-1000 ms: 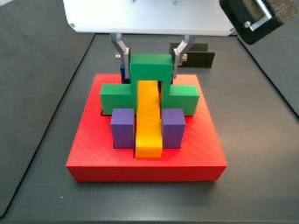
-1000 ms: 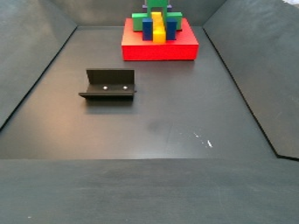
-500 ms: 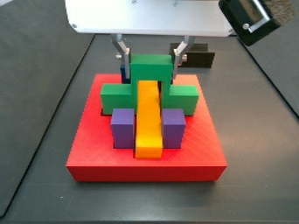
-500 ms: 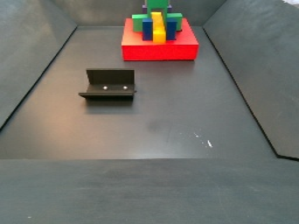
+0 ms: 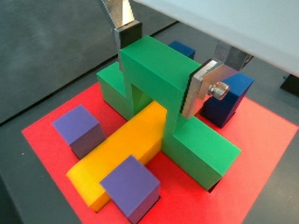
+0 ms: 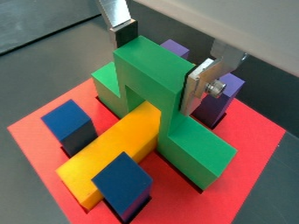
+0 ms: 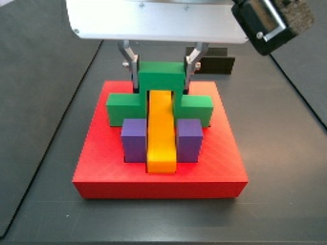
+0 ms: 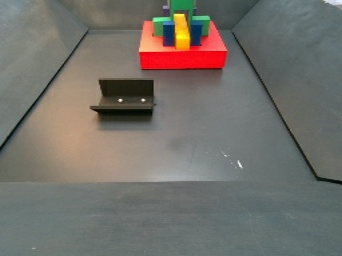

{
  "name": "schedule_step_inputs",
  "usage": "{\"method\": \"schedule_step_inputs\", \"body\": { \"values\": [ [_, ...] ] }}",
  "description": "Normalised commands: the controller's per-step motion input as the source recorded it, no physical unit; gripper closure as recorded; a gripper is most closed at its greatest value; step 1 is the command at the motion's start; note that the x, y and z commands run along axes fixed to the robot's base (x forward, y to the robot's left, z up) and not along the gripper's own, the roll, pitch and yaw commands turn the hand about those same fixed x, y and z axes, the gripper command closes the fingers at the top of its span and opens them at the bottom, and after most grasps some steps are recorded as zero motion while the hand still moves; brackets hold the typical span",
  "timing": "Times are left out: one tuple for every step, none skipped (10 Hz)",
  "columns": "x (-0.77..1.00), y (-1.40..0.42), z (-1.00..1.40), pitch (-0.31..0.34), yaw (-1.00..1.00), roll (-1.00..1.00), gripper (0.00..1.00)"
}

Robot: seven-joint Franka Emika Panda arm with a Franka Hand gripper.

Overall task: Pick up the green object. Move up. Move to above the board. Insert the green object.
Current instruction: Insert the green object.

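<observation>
Wrist views show the green object (image 5: pixel 158 96) straddling the yellow bar (image 5: pixel 122 149) on the board (image 5: pixel 263 144), its raised cube clamped between the fingers (image 5: pixel 208 87) of the gripper (image 5: pixel 163 63), so press straight down, level, and release only once both feet seat flush.

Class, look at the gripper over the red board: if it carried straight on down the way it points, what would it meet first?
Most likely the red board: the gripper holds the green object by its raised middle cube, the fingers on either side. Below lie the yellow bar and the board. Remaining depth is unclear.
</observation>
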Motion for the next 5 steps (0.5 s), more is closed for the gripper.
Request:
{"method": "schedule_step_inputs", "body": {
  "values": [
    [0.0, 0.0, -0.18, -0.044, -0.01, 0.0, 1.0],
    [0.03, 0.0, -0.15, -0.043, 0.0, 0.0, 1.0],
    [0.14, 0.01, -0.15, -0.036, -0.02, 0.0, 1.0],
    [0.13, 0.07, -0.16, -0.019, -0.03, 0.0, 1.0],
    [0.0, 0.02, -0.3, -0.076, 0.0, 0.0, 1.0]
  ]
}}
